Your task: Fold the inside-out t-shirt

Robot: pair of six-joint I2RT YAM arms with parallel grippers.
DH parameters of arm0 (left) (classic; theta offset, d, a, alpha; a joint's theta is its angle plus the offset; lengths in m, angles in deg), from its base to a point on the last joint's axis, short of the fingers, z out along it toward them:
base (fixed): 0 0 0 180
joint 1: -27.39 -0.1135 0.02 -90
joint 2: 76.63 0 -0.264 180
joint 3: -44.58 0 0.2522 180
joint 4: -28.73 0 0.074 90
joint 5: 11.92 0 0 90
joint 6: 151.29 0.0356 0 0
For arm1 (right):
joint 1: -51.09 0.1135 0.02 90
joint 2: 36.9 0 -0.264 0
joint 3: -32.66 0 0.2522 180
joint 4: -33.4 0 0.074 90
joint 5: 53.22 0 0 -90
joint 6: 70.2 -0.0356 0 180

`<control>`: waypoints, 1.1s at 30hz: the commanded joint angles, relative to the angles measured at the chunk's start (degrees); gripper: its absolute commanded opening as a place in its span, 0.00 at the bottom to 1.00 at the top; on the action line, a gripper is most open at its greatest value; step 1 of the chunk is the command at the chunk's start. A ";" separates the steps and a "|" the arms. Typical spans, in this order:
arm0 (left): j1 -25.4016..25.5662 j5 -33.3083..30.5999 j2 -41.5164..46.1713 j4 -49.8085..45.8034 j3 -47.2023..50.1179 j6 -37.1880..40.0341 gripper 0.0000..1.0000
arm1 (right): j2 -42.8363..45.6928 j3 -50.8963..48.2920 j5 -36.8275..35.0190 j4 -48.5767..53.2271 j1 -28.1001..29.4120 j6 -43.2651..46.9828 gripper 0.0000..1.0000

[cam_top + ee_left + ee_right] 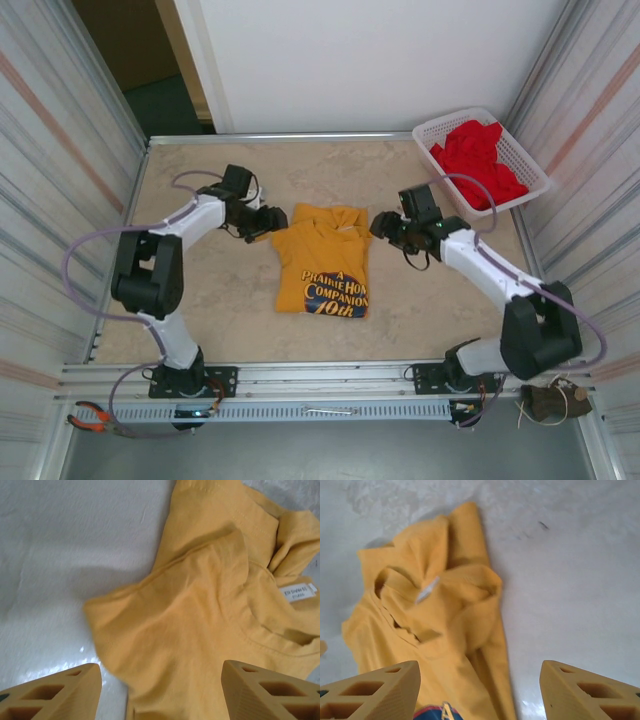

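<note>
Mustard-yellow t-shirt, folded narrow, lies mid-table with its lettering up (neck tag visible). Left gripper and right gripper flank the collar end, both spread wide and holding nothing. Red garment sits in a white basket.

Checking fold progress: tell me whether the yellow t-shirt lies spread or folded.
Partly folded. The t-shirt lies as a narrow strip, sleeves turned inward, lettering facing up, collar end rumpled.

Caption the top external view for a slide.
Left tool and right tool, both open, flank the yellow t-shirt on the table; a red garment fills the white basket.
</note>
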 commanded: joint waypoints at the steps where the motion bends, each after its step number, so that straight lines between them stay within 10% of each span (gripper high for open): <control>1: 0.65 0.76 -3.08 -3.64 -4.11 0.97 0.65 | -6.24 3.60 6.64 0.83 -0.24 5.17 0.63; 10: 2.36 0.87 -7.65 -4.65 -6.61 1.01 0.63 | -16.29 7.36 8.94 -2.71 0.73 2.42 0.59; 18: 2.78 1.84 -10.09 -1.76 -7.09 0.03 0.57 | -20.02 8.60 10.93 -4.46 0.99 1.62 0.31; 23: 2.74 3.56 -10.14 1.05 -6.66 -0.05 0.33 | -20.96 9.21 11.55 -4.76 0.39 2.14 0.01; 28: 2.63 3.30 -8.04 2.27 -6.88 1.30 0.00 | -19.29 9.05 12.16 -4.88 -1.00 2.78 0.00; 33: 2.39 3.31 -1.74 6.92 -4.53 1.07 0.00 | -14.93 8.87 12.52 -5.69 -2.80 3.33 0.00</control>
